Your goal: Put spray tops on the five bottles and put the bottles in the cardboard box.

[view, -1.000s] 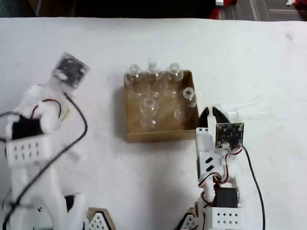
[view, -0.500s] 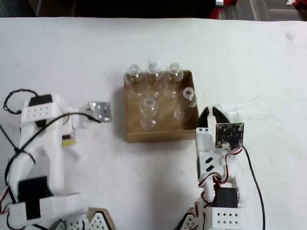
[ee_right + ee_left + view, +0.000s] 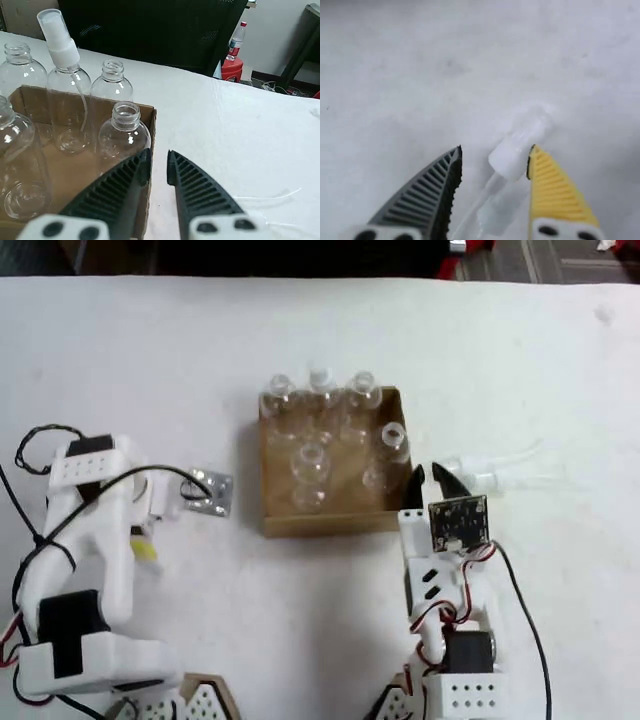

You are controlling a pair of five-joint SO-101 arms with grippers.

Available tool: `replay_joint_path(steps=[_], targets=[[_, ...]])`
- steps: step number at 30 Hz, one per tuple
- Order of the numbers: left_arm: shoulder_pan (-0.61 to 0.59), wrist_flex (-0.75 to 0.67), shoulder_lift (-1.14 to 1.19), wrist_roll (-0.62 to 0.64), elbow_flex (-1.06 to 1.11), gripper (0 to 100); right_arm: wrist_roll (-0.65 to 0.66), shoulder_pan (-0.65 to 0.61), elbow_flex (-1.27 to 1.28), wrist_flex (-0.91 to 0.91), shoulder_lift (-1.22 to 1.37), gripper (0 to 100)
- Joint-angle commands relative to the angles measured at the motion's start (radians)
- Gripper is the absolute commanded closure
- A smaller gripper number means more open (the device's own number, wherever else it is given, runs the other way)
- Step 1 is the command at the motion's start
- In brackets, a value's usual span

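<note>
Box: cardboard box [image 3: 330, 524] in the middle of the desk [image 3: 500, 350]; top open; five bottles stand upright inside
Capped bottle: capped bottle [image 3: 67, 90] in the back row, between two others; white spray head on its neck; tube hanging down inside
Bare bottles: four bare bottles [image 3: 125, 132] with open necks; two flank the capped one, two stand nearer the arms
Left end effector: left end effector [image 3: 495, 149] low over the desk, well apart from the box; jaws wide
Loose top: loose top [image 3: 512, 154] lying on the desk between those jaws; against the yellow finger [image 3: 555, 185]; apart from the black finger [image 3: 430, 190]
Right end effector: right end effector [image 3: 431, 478] just beside the box's near right corner; jaws narrow, a small gap at the tips; holding nothing
Spare tops: spare tops [image 3: 478, 474] on the desk just past the right end effector; thin tubes pointing away from the box
</note>
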Motion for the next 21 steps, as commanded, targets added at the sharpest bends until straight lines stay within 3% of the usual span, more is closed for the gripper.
replay_joint_path(steps=[1,5,14,21], targets=[[-0.002,0.176,-0.088,-0.051,-0.110,79,0.017,-0.012,0.008,-0.013,-0.004,95.4],[0.007,0.219,-0.151,-0.109,-0.091,79,0.018,-0.012,0.008,-0.013,-0.004,95.4],[0.076,-0.080,-0.151,-0.104,0.203,79,0.023,-0.012,0.008,-0.013,-0.004,95.3],[0.064,-0.229,-0.151,-0.109,0.292,79,0.023,-0.012,0.008,-0.013,-0.004,95.2]])
